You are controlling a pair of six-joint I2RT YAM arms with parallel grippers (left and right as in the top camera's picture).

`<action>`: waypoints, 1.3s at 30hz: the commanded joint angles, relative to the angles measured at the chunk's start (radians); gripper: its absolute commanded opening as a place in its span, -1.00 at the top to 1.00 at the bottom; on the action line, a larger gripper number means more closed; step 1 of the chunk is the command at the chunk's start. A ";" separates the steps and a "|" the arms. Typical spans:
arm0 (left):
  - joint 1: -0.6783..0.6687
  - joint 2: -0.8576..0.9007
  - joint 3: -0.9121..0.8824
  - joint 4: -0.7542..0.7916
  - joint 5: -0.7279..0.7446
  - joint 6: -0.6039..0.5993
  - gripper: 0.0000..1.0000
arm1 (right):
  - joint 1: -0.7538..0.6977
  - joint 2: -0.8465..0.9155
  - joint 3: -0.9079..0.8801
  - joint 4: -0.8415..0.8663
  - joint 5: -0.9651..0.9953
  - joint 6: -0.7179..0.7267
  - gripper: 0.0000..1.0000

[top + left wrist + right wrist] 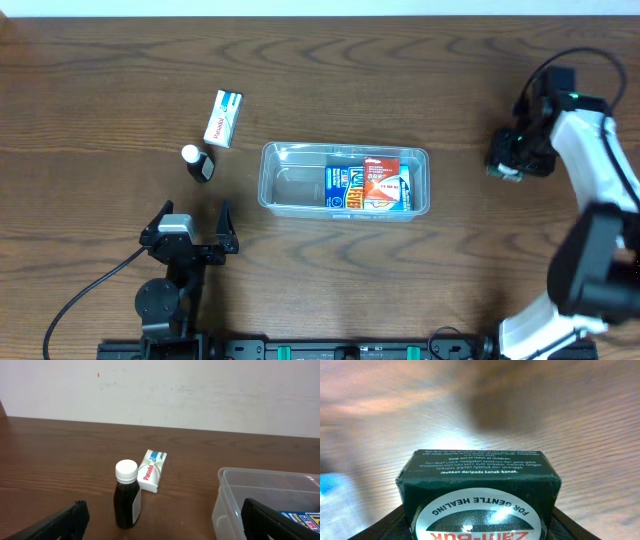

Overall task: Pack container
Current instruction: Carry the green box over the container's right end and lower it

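In the right wrist view, box [479,485] cut off by the lower edge, round label half lost. Table [580,405] behind it blurred. Fingers [385,530] barely showing at the bottom corners. In the left wrist view, container [230,495] cropped at right and bottom, blue box [302,519] inside mostly hidden. From overhead, print on the packed boxes [368,185] too small to read.

A dark brown wood-grain table [320,90] carries everything, its grain running left to right across the whole top. Near its middle the clear plastic container [292,188] sits flat on the wood with its long side along the grain. Well to the container's left, a white Panadol box [223,118] lies on its broad face, and just beside that box, nearer the front edge and not touching it, a small dark bottle [199,163] with a white cap stands upright.
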 commanded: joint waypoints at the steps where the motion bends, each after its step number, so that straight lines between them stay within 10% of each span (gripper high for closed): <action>1: 0.005 -0.006 -0.018 -0.033 0.018 -0.001 -0.96 | 0.026 -0.152 0.031 -0.015 -0.106 0.013 -0.13; 15: 0.005 -0.006 -0.018 -0.033 0.018 -0.001 -0.96 | 0.373 -0.459 0.029 -0.008 -0.201 0.170 -0.13; 39: 0.005 -0.006 -0.018 -0.033 0.018 -0.001 -0.96 | 0.732 -0.047 0.022 -0.019 0.240 0.526 -0.16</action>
